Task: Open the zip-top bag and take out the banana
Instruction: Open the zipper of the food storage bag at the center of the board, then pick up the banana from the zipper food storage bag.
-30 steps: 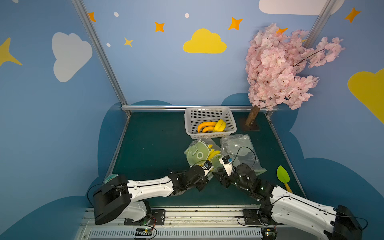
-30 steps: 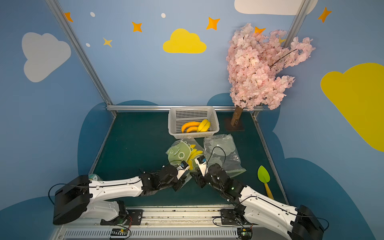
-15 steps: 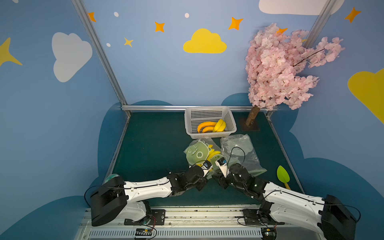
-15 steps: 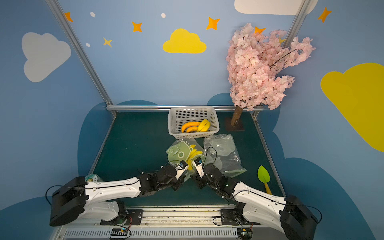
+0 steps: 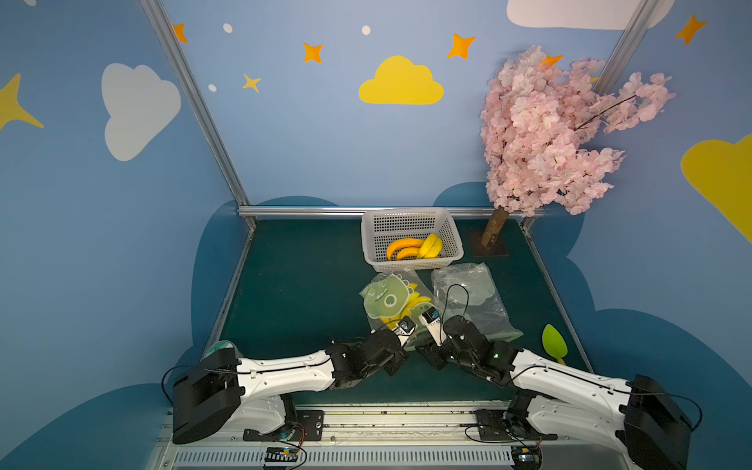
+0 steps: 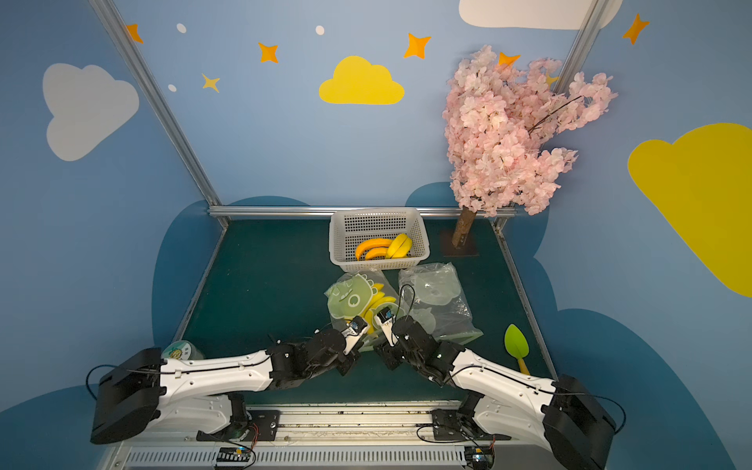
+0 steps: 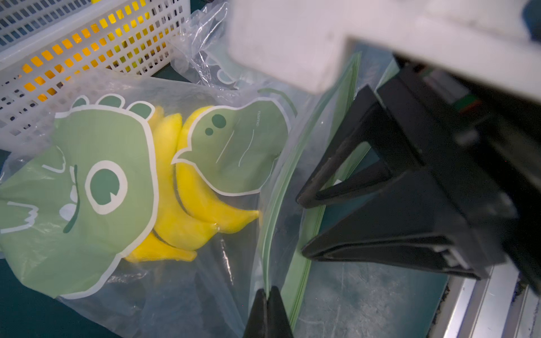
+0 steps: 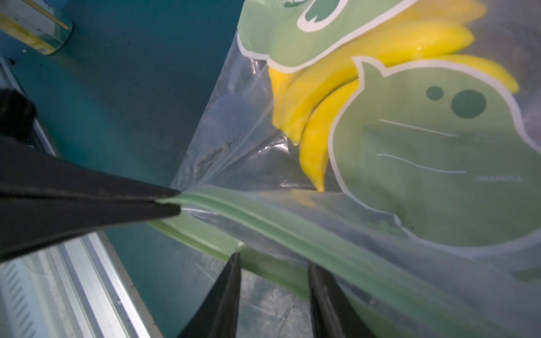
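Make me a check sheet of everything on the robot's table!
Surface: dark green table mat, no spills seen.
Job's things: clear zip-top bag with green dinosaur print lying flat; yellow bananas inside it; green zip strip partly parted.
Clutter: white mesh plastic basket holding orange and yellow bananas; crumpled clear plastic bag; green leaf-shaped scoop; round green-and-white tub.
End effectors: left end effector shut on the zip strip's end; right end effector open, fingers either side of the lower strip.
Cables: black cable loop arching up from the right wrist.
Surroundings: blue walls with cloud and star stickers; pink blossom tree at the back.
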`<state>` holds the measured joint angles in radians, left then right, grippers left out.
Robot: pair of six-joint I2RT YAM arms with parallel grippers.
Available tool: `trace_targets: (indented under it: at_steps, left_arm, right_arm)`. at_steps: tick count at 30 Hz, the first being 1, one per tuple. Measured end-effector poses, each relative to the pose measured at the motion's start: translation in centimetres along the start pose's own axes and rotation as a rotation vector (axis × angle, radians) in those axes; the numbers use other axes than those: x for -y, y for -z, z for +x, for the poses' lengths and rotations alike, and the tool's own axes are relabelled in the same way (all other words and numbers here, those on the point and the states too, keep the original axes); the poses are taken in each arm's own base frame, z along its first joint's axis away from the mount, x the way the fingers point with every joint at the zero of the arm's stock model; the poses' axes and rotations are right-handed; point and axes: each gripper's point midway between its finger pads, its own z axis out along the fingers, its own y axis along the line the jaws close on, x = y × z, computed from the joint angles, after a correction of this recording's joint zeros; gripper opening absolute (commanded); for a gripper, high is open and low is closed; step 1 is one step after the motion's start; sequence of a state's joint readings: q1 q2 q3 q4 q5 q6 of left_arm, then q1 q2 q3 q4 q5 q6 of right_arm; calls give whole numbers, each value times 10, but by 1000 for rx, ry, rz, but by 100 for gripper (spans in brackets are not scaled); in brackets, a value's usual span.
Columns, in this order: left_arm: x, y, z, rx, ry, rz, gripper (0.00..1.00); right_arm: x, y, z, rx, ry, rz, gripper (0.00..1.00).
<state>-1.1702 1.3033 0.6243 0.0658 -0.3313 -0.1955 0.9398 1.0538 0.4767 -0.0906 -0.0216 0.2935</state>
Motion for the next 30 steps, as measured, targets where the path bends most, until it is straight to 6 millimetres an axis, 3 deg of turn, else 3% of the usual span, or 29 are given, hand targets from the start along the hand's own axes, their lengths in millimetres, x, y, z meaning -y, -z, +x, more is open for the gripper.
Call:
trace_targets:
  at_steps: [5, 14, 20, 30]
  left_arm:
    - [8, -6, 15, -44, -41, -11, 3]
    - [3, -3, 10, -24, -42, -46, 3]
    - [1, -2, 9, -13, -33, -73, 3]
    - [-15, 3, -8, 59, 9, -166, 3]
  right_arm:
    - [-5, 8, -14, 50, 7, -13, 42]
    - [-2, -1, -13, 38, 27, -3, 41]
    - [-2, -9, -25, 86, 47, 6, 40]
    - [13, -43, 10, -55, 0, 57, 40]
